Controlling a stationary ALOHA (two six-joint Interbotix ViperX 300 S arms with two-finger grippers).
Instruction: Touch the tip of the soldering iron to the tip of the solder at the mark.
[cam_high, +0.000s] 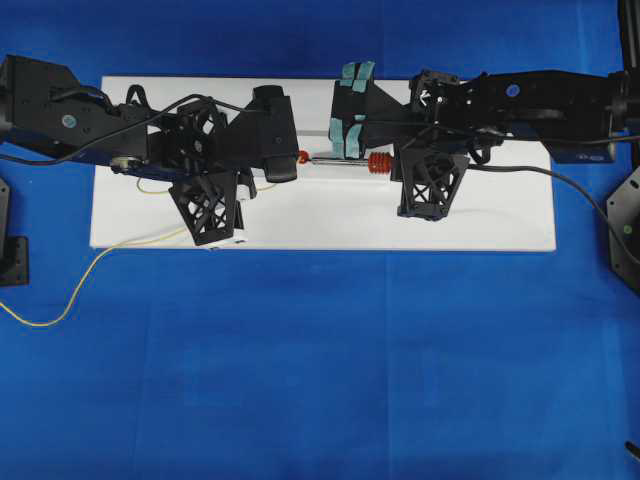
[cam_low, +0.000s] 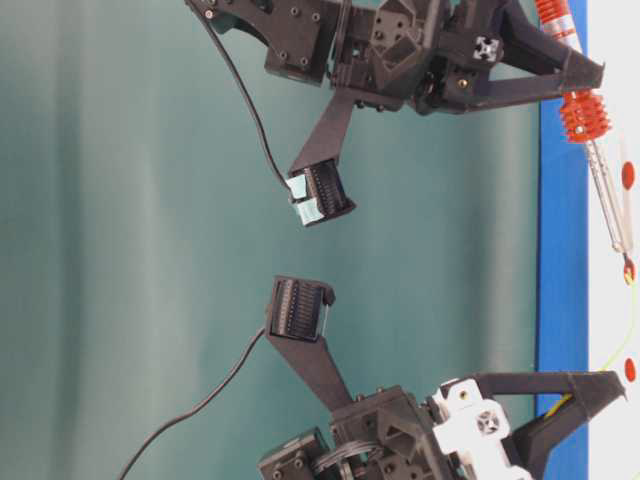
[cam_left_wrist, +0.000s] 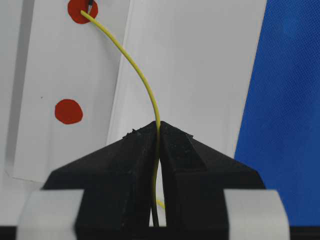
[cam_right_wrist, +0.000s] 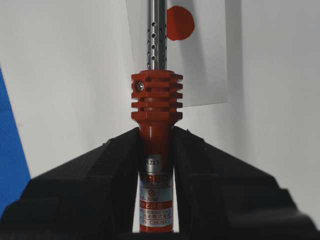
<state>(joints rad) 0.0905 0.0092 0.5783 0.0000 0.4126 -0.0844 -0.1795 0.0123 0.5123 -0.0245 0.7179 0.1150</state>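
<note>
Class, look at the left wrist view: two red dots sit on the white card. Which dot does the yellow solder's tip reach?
The upper red dot: the solder curves up from the left gripper and ends on it. The lower red dot lies bare, off to the wire's side.

A board (cam_high: 330, 215) is laid across the middle of the counter (cam_high: 320, 370), nearer its far edge. Over the board's left half the left hand (cam_high: 258, 182) is placed; over the right half, the right hand (cam_high: 395, 163). The soldering iron (cam_high: 345, 160) is held level between them above the board's middle, its shaft pointed left, its cord (cam_high: 560, 180) led off toward the counter's right edge. The solder (cam_left_wrist: 135, 70) is gripped in the left hand, its tip resting on a mark (cam_left_wrist: 82, 11) where the iron's tip is met. From that hand, the solder is trailed over the board's near-left corner onto the counter, toward the left edge.
</note>
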